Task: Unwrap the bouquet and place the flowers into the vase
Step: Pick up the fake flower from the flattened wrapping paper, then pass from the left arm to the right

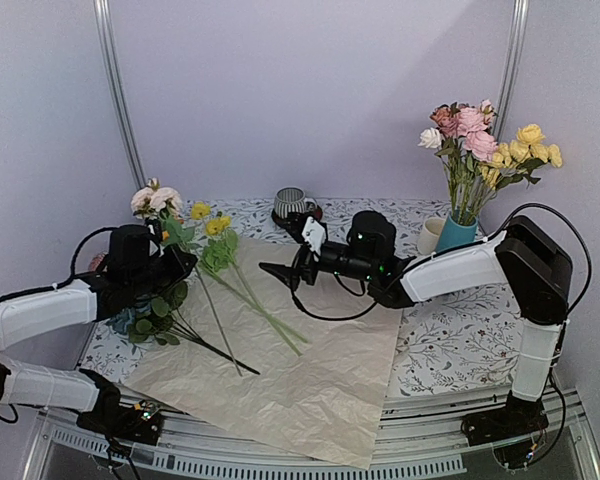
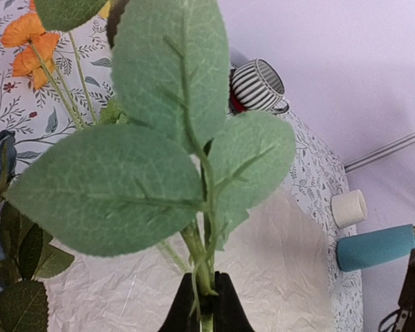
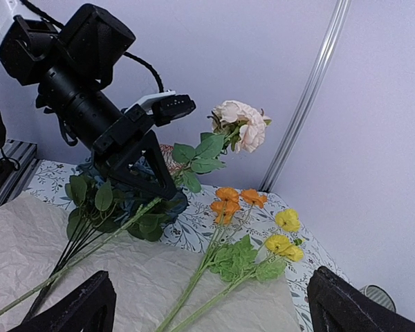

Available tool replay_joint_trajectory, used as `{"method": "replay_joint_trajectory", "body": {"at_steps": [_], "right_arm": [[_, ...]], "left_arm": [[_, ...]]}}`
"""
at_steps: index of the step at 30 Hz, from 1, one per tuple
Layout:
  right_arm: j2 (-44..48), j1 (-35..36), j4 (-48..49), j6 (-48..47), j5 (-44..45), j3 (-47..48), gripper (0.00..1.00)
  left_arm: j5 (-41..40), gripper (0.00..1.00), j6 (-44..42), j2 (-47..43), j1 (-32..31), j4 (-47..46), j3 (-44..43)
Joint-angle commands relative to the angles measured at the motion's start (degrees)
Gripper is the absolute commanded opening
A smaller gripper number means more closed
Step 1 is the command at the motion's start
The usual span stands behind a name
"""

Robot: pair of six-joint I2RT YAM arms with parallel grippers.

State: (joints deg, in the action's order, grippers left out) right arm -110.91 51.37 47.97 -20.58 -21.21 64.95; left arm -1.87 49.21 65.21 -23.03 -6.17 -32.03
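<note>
The bouquet is unwrapped: its crinkled peach paper (image 1: 280, 370) lies flat on the table. My left gripper (image 1: 183, 263) is shut on the green stem (image 2: 197, 252) of a pale pink rose (image 1: 155, 198), lifted above the paper's left edge; its big leaves (image 2: 111, 187) fill the left wrist view. Orange flowers (image 3: 232, 200) and yellow flowers (image 3: 283, 232) lie with their stems across the paper. A dark blue leafy bunch (image 1: 145, 320) sits under the left gripper. The teal vase (image 1: 456, 232) at the back right holds several flowers. My right gripper (image 1: 290, 255) hovers open over the paper's far edge, empty.
A striped grey cup (image 1: 293, 203) stands at the back centre, and a cream mug (image 1: 430, 237) sits just left of the vase. The flowered tablecloth (image 1: 460, 340) covers the table. Metal frame posts (image 1: 115, 90) rise at both back corners.
</note>
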Motion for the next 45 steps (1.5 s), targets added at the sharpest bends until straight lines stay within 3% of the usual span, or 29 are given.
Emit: {"method": "replay_joint_trajectory", "body": {"at_steps": [1,11,23,32,37,41,45], "right_arm": [[-0.6,0.2,-0.8,0.4,1.6,1.8,0.99],[2.3,0.3,0.9,0.4,-1.0,-0.5,0.99],[5.7,0.4,-0.6,4.1,-2.8,-1.2,0.99],[7.2,1.5,-10.3,17.3,-4.0,3.8,0.99],[7.8,4.3,-12.3,22.0,-6.3,6.1,1.0],[6.3,5.8,-14.2,26.6,-10.1,7.8,0.82],[4.3,6.1,-14.6,31.8,-14.4,9.3,0.48]], "left_arm": [[1.9,0.0,-4.0,-3.2,0.4,0.3,1.2],[6.6,0.0,-11.0,-10.6,0.3,-0.6,2.8],[17.6,0.0,-16.1,-20.9,0.3,-8.3,7.6],[29.4,0.0,-17.2,-23.6,-0.3,-15.8,11.4],[31.1,0.0,-16.4,-24.0,-2.0,-20.3,13.4],[32.5,0.0,-16.7,-24.0,-4.6,-24.9,14.4],[31.9,0.0,-19.7,-23.8,-7.7,-25.8,13.9]]}}
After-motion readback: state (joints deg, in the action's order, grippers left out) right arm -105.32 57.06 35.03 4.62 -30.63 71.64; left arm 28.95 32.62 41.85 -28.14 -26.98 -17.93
